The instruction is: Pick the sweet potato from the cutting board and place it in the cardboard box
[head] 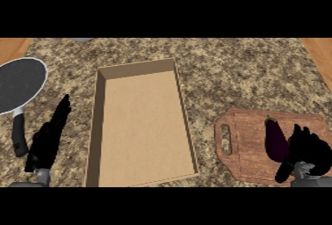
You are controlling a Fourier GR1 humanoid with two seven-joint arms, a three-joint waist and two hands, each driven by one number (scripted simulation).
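Note:
A dark purple, elongated vegetable (276, 139) that looks like an eggplant lies crosswise on the reddish-brown cutting board (246, 145) at the right. My right hand (306, 151) hovers over the board just to the right of it, fingers relaxed and apart, holding nothing. The open cardboard box (139, 125) sits in the middle of the counter and holds nothing. At the left of the box my left hand (47, 138) rests with its fingers straight and pointing away.
A dark frying pan (19, 85) with a black handle (19, 136) lies at the far left, close to my left hand. The speckled granite counter (240, 70) runs behind the box and the board.

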